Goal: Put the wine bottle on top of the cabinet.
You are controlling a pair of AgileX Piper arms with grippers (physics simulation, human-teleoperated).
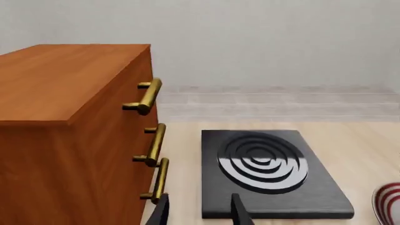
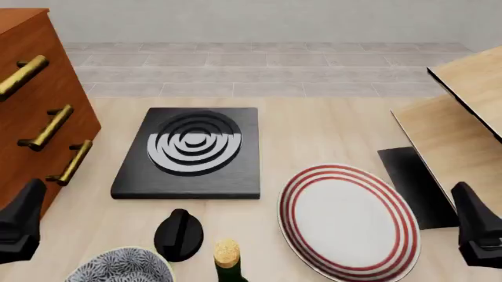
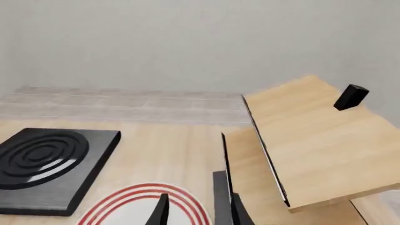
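Observation:
Only the top of the wine bottle (image 2: 229, 258) shows, at the bottom edge of the front view: a tan cork on a dark green neck, standing upright. The reddish-brown cabinet (image 2: 32, 88) with brass bar handles stands at the far left, and it fills the left side of the left wrist view. My left gripper (image 2: 22, 226) hovers low beside the cabinet's front corner, open with nothing between its fingers (image 1: 164, 212). Far to the right my right gripper (image 2: 477, 226) is open too, over the plate's edge (image 3: 144, 197). Neither wrist view shows the bottle.
A black slab with concentric rings (image 2: 188, 153) lies mid-table. A red-striped white plate (image 2: 349, 220) sits right of the bottle, a black knob-like lump (image 2: 178, 235) left of it, and a patterned bowl (image 2: 117, 271) at the bottom left. Light wooden boards (image 2: 462, 129) on a black base (image 2: 408, 182) rise at right.

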